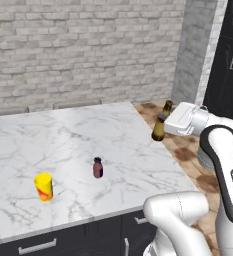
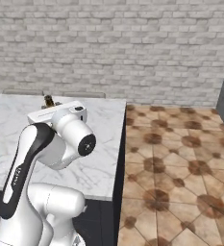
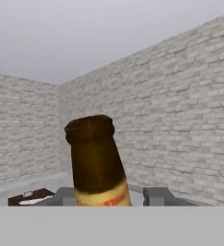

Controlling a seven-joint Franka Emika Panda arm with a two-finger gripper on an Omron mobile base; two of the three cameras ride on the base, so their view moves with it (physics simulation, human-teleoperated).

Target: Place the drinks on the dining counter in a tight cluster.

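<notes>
My gripper (image 1: 164, 120) is shut on a brown glass bottle (image 1: 159, 129), which hangs slightly tilted over the right edge of the dining counter (image 1: 63, 135). In the hand view the bottle's neck (image 3: 96, 163) rises between the two fingers (image 3: 154, 196). A short dark maroon drink (image 1: 98, 167) stands upright near the middle front of the white marble top, well to the left of the gripper. In the right base view the bottle's top (image 2: 49, 100) peeks out behind the hand, above the counter (image 2: 104, 144).
A yellow cup (image 1: 44, 187) stands on the counter left of the maroon drink. A grey brick wall runs behind the counter. Brown tiled floor (image 2: 171, 158) lies to the right, with dark cabinets (image 1: 230, 65) at the far right.
</notes>
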